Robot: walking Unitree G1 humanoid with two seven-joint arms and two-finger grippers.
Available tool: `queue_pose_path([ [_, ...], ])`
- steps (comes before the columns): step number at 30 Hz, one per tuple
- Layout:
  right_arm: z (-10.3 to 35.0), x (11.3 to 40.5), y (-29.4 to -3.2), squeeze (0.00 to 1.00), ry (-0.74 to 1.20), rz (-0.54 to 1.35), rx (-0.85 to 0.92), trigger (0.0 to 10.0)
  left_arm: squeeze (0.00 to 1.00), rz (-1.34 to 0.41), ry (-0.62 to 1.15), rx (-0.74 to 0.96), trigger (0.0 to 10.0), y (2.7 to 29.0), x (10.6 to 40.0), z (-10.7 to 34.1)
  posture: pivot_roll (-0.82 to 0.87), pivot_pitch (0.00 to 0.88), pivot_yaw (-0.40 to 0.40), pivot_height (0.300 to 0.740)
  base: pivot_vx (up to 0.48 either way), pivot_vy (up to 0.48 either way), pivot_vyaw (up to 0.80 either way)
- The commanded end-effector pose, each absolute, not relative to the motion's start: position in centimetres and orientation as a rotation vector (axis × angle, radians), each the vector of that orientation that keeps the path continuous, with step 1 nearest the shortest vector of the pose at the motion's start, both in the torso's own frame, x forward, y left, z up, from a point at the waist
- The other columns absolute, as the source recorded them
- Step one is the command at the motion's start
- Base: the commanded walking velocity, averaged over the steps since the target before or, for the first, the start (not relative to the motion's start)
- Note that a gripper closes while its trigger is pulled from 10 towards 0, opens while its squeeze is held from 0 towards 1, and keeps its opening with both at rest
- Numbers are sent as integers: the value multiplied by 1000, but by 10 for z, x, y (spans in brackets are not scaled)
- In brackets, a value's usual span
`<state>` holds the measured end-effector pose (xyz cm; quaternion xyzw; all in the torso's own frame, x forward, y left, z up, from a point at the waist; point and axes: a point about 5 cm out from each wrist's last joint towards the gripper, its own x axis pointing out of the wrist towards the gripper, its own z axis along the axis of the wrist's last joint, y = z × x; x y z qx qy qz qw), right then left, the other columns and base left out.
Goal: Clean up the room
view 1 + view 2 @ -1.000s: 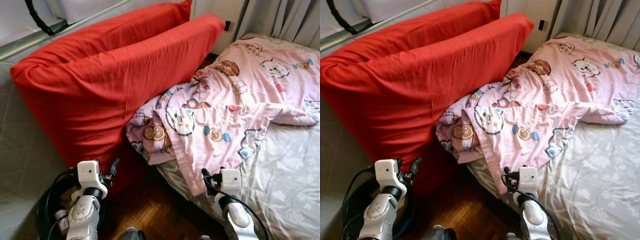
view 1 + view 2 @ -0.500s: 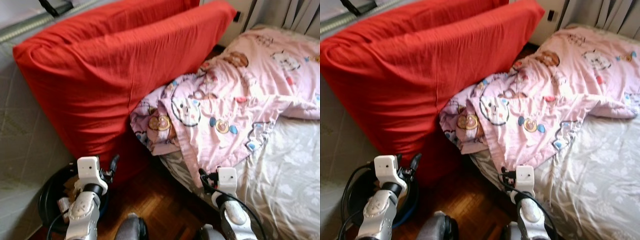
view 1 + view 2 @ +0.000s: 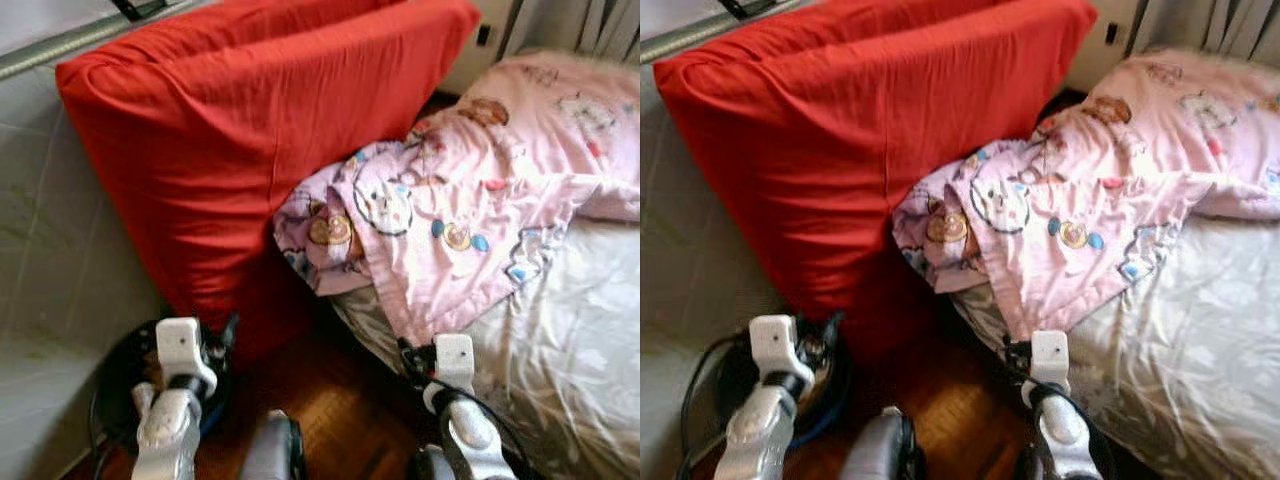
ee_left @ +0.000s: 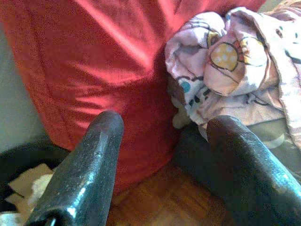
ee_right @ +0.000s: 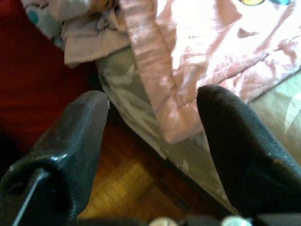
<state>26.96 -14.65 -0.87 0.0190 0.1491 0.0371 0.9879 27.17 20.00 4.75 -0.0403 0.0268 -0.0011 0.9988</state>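
A crumpled pink blanket (image 3: 470,190) with cartoon prints lies across the bed (image 3: 580,330) and hangs over its near edge. Two big red cushions (image 3: 250,140) lean upright between the wall and the bed, touching the blanket's bunched corner (image 4: 221,70). My left gripper (image 3: 222,335) is low by the foot of the red cushion, open with nothing between its fingers (image 4: 101,155). Just before the bed's edge, my right gripper (image 3: 408,358) is also open and empty, and its fingers (image 5: 230,136) frame the hanging blanket hem (image 5: 169,103).
A black round bin (image 3: 120,385) with cables and paper scraps (image 4: 21,181) sits on the floor at the lower left, against an upright quilted mattress. Wooden parquet (image 3: 345,400) forms a narrow strip between cushions and bed. Curtains (image 3: 600,20) hang at the far right.
The whole picture has shifted, so the camera has moved and sits a little closer to the cushions. Both arms keep the same low pose and both grippers stay open.
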Motion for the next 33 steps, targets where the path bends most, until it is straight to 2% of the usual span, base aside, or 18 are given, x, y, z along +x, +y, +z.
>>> queue_pose_path([
  [1,-13,266,-146,0,324,75,32,10000,0,-4,47,-75,10000,200,274,51,23,165,62,651,0,0,0],
  [7,-12,267,-144,0,325,82,29,10000,0,-2,42,-75,10000,200,273,53,23,165,63,631,0,0,0],
  [33,-10,269,-141,0,305,87,49,10000,0,-1,70,-69,10000,199,272,54,25,171,61,621,0,0,0],
])
